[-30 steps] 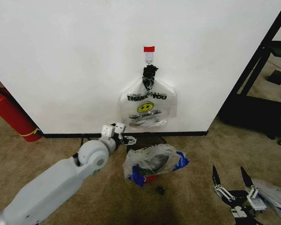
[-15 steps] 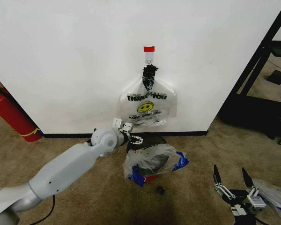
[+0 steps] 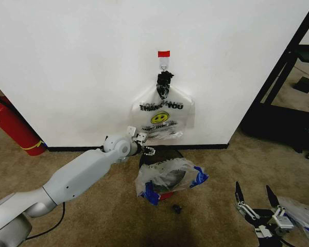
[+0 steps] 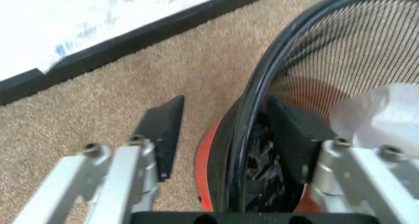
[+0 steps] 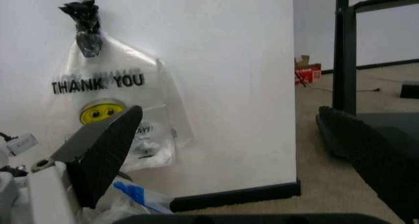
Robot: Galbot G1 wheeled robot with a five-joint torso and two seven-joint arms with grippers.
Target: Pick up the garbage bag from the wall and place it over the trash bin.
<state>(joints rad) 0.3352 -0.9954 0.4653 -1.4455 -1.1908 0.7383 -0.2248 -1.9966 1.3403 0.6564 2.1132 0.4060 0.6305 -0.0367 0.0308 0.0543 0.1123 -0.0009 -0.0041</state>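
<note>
1. The wall point(image 3: 82, 67) is broad and white with a black baseboard point(image 3: 72, 148) along the carpet floor point(image 3: 92, 216). The carpet in front of it is mostly open. A red fire extinguisher point(image 3: 13, 126) stands well off to the robot's left, and a black frame point(image 3: 283, 77) borders the right side.
2. An empty white "THANK YOU" bag point(image 3: 162, 116) hangs from a hook point(image 3: 164, 65) under red tape point(image 3: 164, 53).
3. The trash bin point(image 3: 162, 164) stands on the carpet just in front of the baseboard, below that hanging bag. The garbage bag point(image 3: 167, 180), translucent with blue patches, lies draped over the near side of the bin.
4. The left gripper point(image 3: 147, 150) is at the far-left rim of the bin. In the left wrist view the left gripper point(image 4: 226, 150) is spread apart and straddles the bin rim point(image 4: 262, 101), one finger outside over the carpet and one inside the mesh wall. It is not clamped on anything.
5. The right gripper point(image 3: 255, 198) hangs low at the robot's right, fingers wide apart and empty.
6. Compared with one second earlier, the left arm has reached farther forward, bringing its gripper from short of the bin to the rim. The garbage bag and bin are unchanged.
</note>
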